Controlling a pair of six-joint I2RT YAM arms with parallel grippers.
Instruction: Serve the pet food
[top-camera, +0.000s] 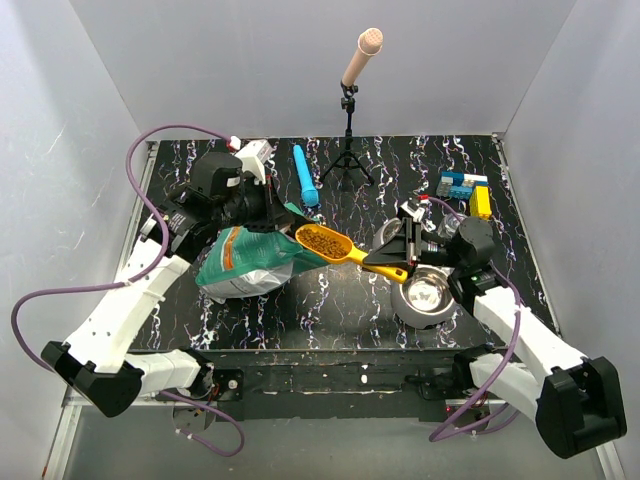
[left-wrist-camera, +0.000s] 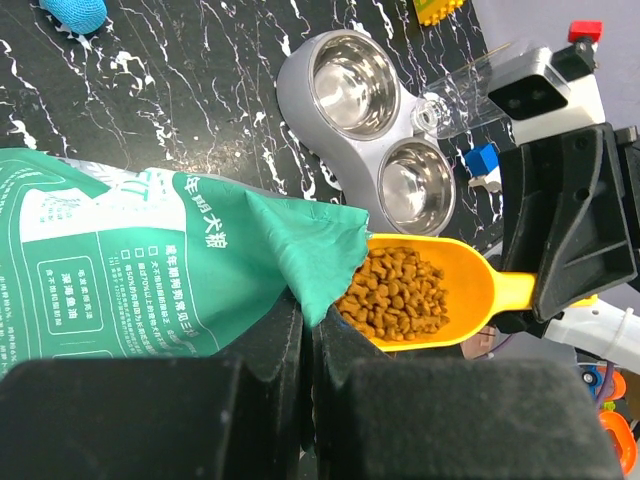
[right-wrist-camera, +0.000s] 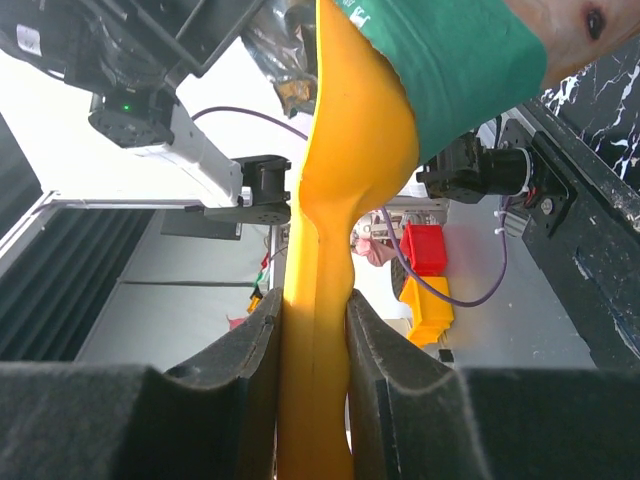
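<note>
Currently, the yellow plastic scoop is pinched by its handle between the 2 fingers of the right gripper. In the right wrist view, the dark, foam-like pads are pressed against both sides of the narrow, smooth handle, which rises from between them and widens into the rounded bowl. The scoop is held above the table, roughly level, with its bowl at the mouth of the green pet food bag and its handle pointed toward the feeder. The bowl is filled with kibble, seen as small, brown, rounded pellets. A fold of the bag's mouth is beside the tip of the bowl.

The bag is made of glossy, crinkled film printed with white characters, and it is held up by its mouth at a tilt, left of centre. The left gripper is closed on the edge of the bag's mouth: its 2 black padded fingers are pressed nearly together, with the green fold caught between them.

The feeder is a grey moulded tray with a rounded outline, fitted with 2 shiny steel bowls, and it is set on the table near the handle end of the scoop. The table surface is black with white marbling.
</note>
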